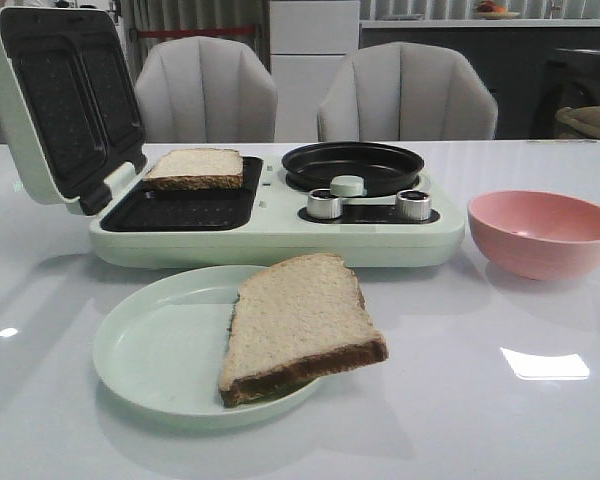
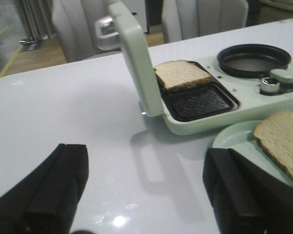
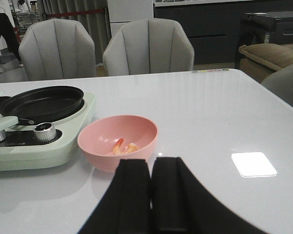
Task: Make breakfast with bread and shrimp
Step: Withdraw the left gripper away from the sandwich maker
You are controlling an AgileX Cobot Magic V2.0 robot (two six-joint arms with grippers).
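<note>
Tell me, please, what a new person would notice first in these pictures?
First, the pale green breakfast maker at the table's middle, its lid open, with one square slice of tan bread resting on its left grill plate beside its round black pan. Next, a second slice of bread lying half over the edge of the round pale green plate in front. At the right, a pink bowl holds a few small orange shrimp.

The pink bowl's [image 1: 543,232] wall hides the shrimp in the front view. The plate [image 2: 234,139] runs off the left wrist view's edge.
</note>
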